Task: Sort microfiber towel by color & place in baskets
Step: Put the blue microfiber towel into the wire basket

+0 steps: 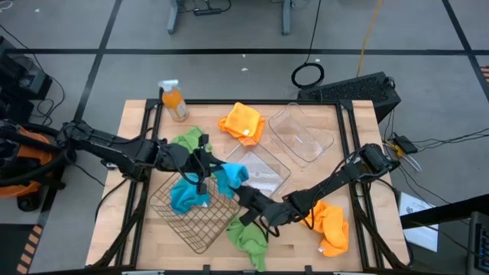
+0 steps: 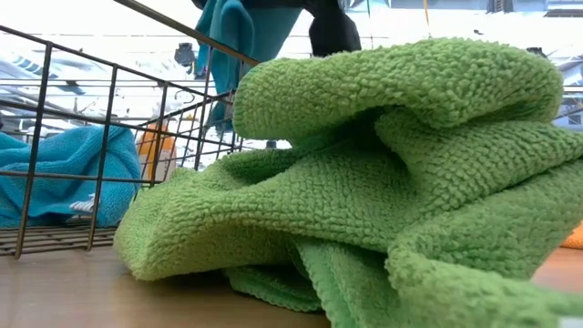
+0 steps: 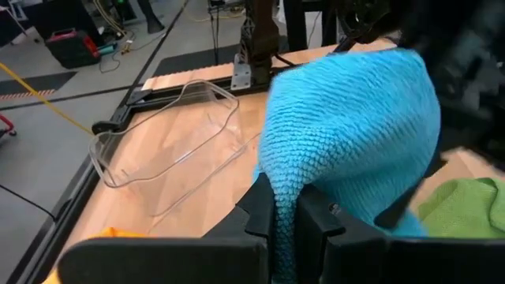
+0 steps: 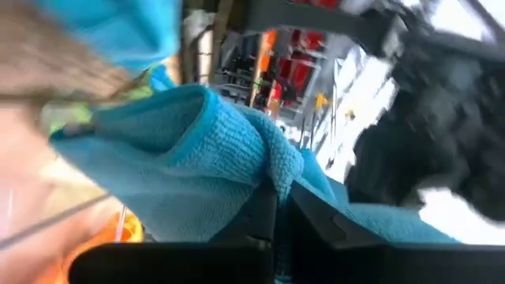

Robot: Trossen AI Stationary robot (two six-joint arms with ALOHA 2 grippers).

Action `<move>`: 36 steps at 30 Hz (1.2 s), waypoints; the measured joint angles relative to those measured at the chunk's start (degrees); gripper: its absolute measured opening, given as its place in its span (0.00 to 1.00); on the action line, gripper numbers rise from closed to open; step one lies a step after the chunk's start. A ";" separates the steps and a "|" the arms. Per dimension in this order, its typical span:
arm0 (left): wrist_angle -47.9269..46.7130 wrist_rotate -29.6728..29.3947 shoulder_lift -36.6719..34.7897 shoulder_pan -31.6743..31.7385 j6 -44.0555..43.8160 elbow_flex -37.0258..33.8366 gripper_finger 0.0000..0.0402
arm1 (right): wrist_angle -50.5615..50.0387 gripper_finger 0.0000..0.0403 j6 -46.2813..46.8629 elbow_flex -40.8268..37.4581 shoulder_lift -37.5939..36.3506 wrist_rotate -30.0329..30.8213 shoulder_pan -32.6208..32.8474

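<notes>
Nearest us lies a green towel (image 1: 248,237) on the table. Just beyond, our right gripper (image 1: 243,195) and left gripper (image 1: 202,174) both pinch one blue towel (image 1: 229,178) beside the wire basket (image 1: 200,221), likely handing it over.

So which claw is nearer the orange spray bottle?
Left. The left claw hangs over the wire basket, on the side toward the spray bottle. The right claw is farther off, past the basket's right side. Both are shut on the blue towel.
</notes>
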 joint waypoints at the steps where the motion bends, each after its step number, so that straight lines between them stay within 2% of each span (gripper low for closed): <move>1: 0.00 -0.01 0.00 -0.29 0.10 0.00 0.06 | 1.63 0.02 2.74 0.00 -0.13 0.61 0.00; 6: -0.01 -0.23 0.04 -2.34 0.47 0.00 0.06 | 12.41 0.01 13.38 0.00 -0.39 0.97 0.43; 12: -0.97 -2.41 0.07 -5.73 0.51 0.00 0.06 | 23.66 0.01 15.48 0.00 -0.44 -0.85 1.05; 16: -1.58 -3.04 0.09 -7.94 1.74 0.00 0.06 | 25.13 0.02 20.09 0.00 -0.54 -1.05 1.02; 19: -1.51 -3.39 0.09 -9.45 2.05 0.00 0.06 | 24.31 0.07 23.98 0.00 -0.48 -1.08 0.87; 24: -1.57 -3.47 0.46 -11.04 3.13 -0.04 0.06 | 23.58 0.25 30.09 0.00 -0.46 -2.85 0.92; 32: 0.46 -3.58 4.75 -12.87 9.91 -0.09 0.06 | 24.36 0.66 36.06 0.00 -0.46 -3.60 0.16; 36: 1.80 -4.91 6.07 -13.52 12.86 -0.11 0.06 | 23.65 0.83 40.10 0.00 -0.52 -3.18 -0.09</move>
